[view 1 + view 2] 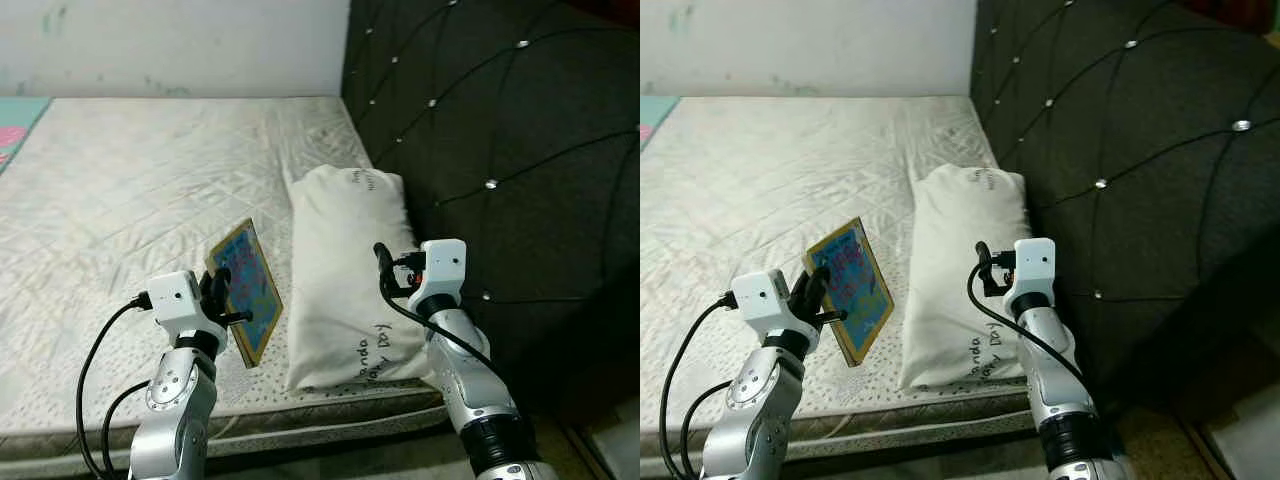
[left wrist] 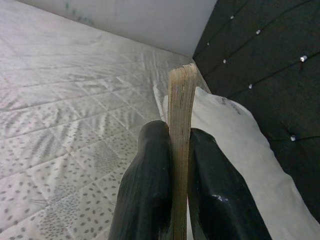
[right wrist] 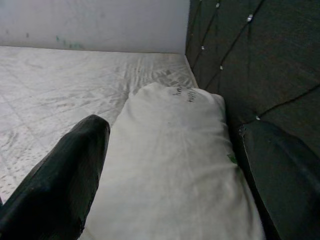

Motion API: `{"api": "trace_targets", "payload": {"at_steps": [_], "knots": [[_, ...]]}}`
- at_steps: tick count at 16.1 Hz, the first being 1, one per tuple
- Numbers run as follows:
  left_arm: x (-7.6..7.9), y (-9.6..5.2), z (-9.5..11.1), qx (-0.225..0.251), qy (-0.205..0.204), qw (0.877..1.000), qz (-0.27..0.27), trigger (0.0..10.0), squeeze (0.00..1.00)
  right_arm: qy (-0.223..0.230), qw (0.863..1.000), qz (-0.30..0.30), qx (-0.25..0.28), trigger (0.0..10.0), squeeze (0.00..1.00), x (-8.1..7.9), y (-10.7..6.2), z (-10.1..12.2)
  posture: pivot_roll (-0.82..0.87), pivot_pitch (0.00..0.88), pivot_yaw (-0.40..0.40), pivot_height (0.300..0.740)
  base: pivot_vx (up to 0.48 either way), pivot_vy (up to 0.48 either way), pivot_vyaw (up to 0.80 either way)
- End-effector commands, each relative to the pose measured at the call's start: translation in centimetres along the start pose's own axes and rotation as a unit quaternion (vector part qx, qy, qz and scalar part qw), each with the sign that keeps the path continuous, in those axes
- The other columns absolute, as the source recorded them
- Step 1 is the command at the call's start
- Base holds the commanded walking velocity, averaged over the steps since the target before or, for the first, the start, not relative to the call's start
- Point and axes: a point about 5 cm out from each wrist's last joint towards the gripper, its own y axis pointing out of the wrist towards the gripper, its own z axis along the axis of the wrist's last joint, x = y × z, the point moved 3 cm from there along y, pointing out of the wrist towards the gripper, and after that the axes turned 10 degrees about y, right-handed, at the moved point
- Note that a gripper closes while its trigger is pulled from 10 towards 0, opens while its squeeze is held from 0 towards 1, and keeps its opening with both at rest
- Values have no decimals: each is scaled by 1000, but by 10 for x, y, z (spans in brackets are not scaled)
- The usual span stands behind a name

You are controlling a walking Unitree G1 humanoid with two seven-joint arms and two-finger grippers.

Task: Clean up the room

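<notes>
— Left eye view first: how many things lie on the mattress [image 1: 130, 190]?

— One white pillow [image 1: 350, 270] with dark lettering, lying against the dark tufted headboard [image 1: 500, 150]; one wooden board with a colourful blue face, held up off the mattress just beside the pillow's left edge; a strip of teal and pink cloth [image 1: 15, 125] shows at the far left.

— And the grippers, two?

— Two; the left gripper [image 2: 179, 150] pinches the board's lower part, one black finger [image 2: 147, 180] pressed on each side of the wood, face tilted; the right gripper [image 3: 170, 165] hangs above the pillow near the headboard, its two fingers [image 3: 65, 180] spread wide with nothing between them but the pillow below.
</notes>
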Motion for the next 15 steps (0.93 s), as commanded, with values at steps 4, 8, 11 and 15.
{"api": "trace_targets", "payload": {"at_steps": [4,8,11,15], "knots": [[-31,-21,8,11,65,997,38,10000,0,-26,999,-18,16,10000,0,27,-8,13,-65,0,-12,740,0,0,-200],[-71,-58,0,-24,108,989,95,10000,0,-77,996,-51,2,10000,0,67,-26,14,-45,0,-24,740,0,0,0],[-73,-60,-1,-28,112,989,95,10000,0,-84,995,-53,-14,10000,0,72,-35,8,-43,0,-33,740,0,0,0],[-65,-55,0,-24,107,991,79,10000,0,-71,996,-48,-25,10000,0,63,-43,-1,-56,0,-26,740,0,0,-716]]}}
